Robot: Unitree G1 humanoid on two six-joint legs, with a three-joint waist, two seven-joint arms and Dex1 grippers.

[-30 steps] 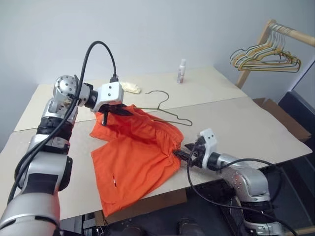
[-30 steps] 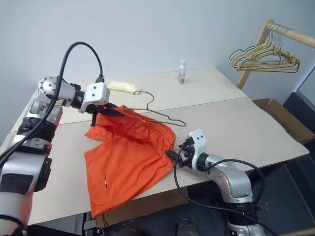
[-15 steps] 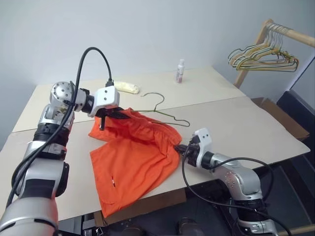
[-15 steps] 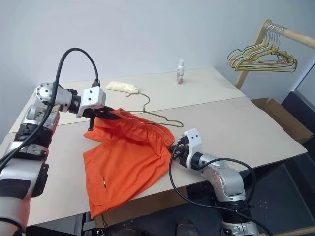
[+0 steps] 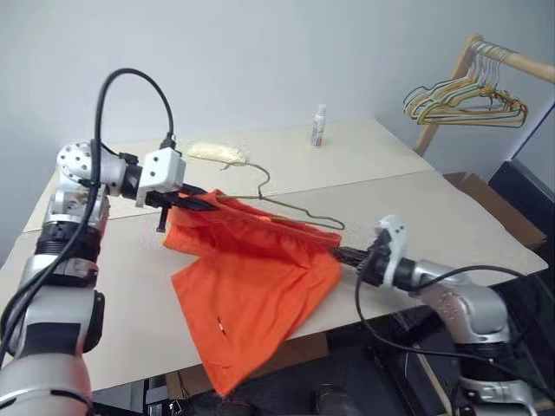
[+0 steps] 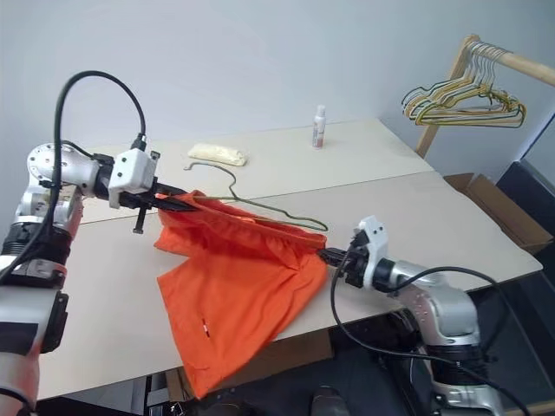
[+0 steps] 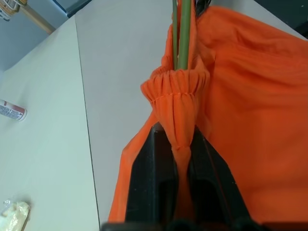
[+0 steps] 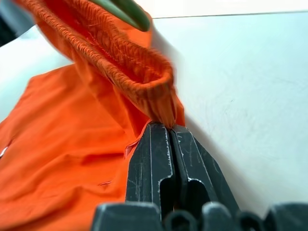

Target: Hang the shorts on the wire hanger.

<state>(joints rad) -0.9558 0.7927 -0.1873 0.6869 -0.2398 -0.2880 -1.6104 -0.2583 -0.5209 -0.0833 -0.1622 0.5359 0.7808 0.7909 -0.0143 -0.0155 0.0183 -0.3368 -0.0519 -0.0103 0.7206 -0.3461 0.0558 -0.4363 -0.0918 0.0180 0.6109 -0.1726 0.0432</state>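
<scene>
Readable text: you have none to go by in any view.
Small bottle (image 5: 320,125) label: print is too small for you to read.
Shorts (image 5: 260,277): no lettering you can make out.

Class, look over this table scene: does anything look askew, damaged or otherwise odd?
The wire hanger is slightly bent, and part of it lies inside the stretched waistband of the orange shorts. One leg of the shorts droops over the table's front edge.
</scene>
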